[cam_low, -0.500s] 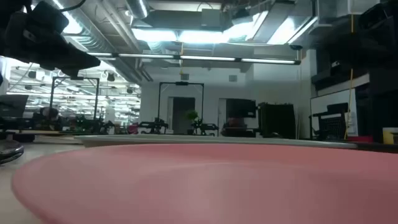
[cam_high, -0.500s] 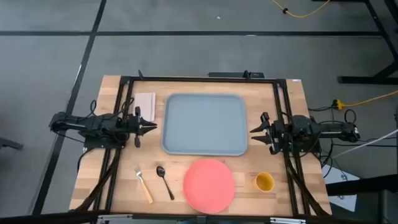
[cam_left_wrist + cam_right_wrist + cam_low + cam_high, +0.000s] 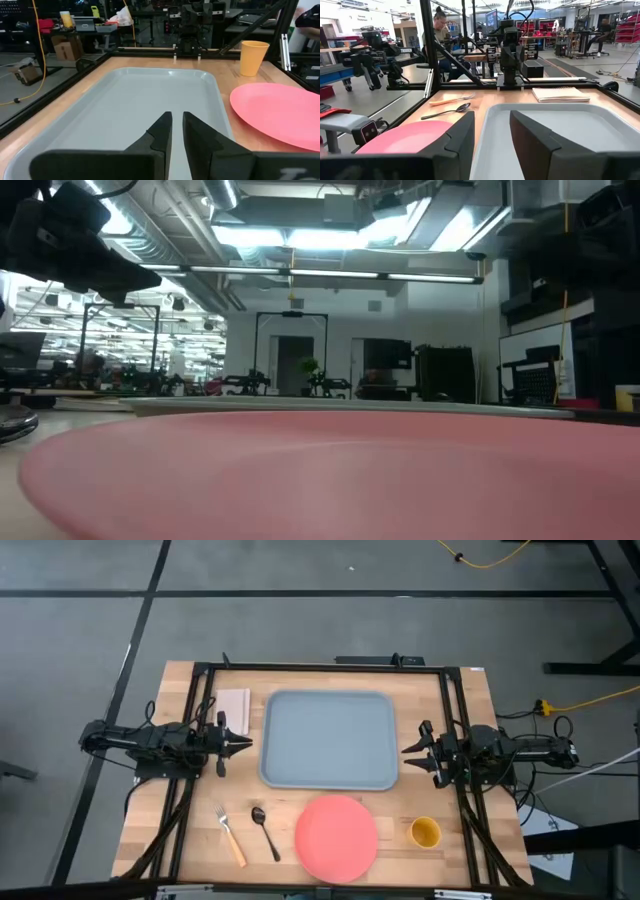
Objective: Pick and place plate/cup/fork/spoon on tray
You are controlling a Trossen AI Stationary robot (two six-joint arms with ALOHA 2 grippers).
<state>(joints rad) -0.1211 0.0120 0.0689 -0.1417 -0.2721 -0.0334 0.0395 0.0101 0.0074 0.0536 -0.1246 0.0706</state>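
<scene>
The grey-blue tray (image 3: 329,739) lies in the table's middle. The coral-red plate (image 3: 336,837) lies flat near the front edge, and fills the low view (image 3: 320,475). The yellow cup (image 3: 425,832) stands upright to the plate's right. The dark spoon (image 3: 265,831) and the orange-handled fork (image 3: 230,836) lie to the plate's left. My left gripper (image 3: 247,744) hovers at the tray's left edge, its fingers nearly together and empty (image 3: 177,131). My right gripper (image 3: 408,750) hovers at the tray's right edge, open and empty (image 3: 491,131).
A pale napkin-like pad (image 3: 233,702) lies at the far left beside the tray. A black frame (image 3: 330,667) runs round the table's edges. A person (image 3: 441,22) sits beyond the table in the right wrist view.
</scene>
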